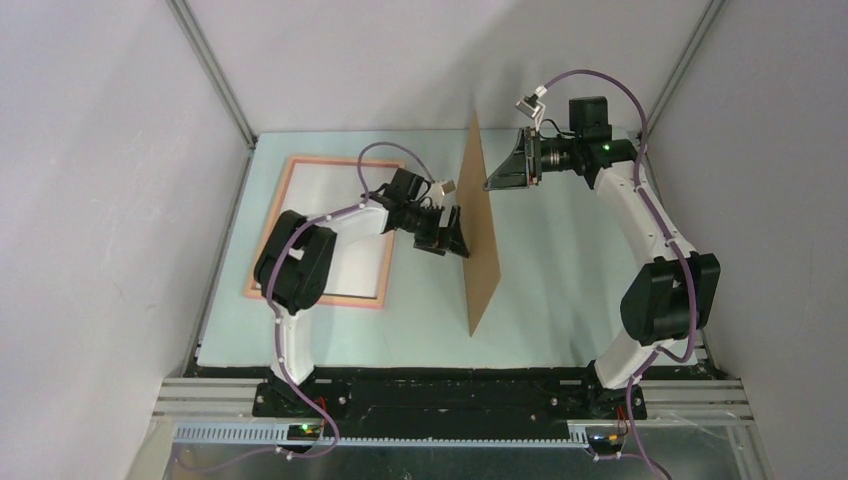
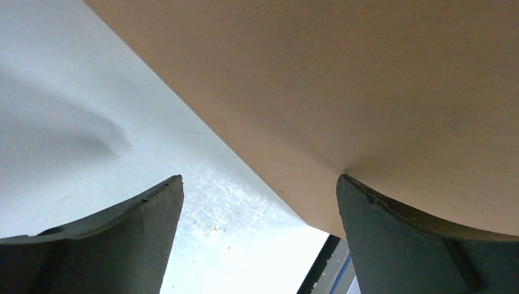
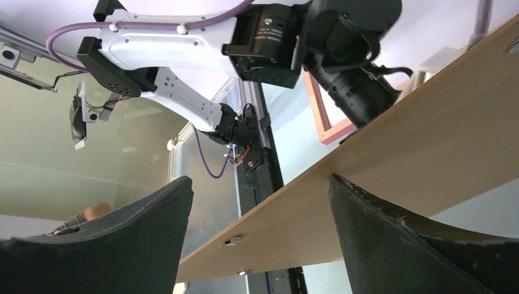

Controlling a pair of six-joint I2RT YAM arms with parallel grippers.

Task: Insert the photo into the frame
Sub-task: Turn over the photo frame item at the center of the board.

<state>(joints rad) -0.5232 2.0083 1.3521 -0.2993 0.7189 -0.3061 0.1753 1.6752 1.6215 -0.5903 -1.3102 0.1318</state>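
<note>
**Stood on edge, clamped by neither**

Top: saw frame (image 1: pixel 330 159) flat at left of desk (image 1: pixel 570 290), under left arm. Saw board (image 1: pixel 482 225) upright between left fingers (image 1: pixel 452 238) and right fingers (image 1: pixel 505 172).

Left wrist: found fingers (image 2: pixel 122 239) wide apart, board (image 2: pixel 343 86) meeting one.

Right wrist: found fingers (image 3: pixel 110 245) apart, board (image 3: pixel 392 165) edge crossing between, frame (image 3: pixel 313 101) corner beyond.

The brown board (image 1: pixel 483 235) at centre looks like smooth, matt fibreboard. The pale tabletop (image 1: pixel 570 290) is matt, faintly gritty close up. The left gripper's fingers (image 2: pixel 404 245) are dull black plastic, scuffed at the edges. The bottom rails (image 1: pixel 200 392) are bare metal.
</note>
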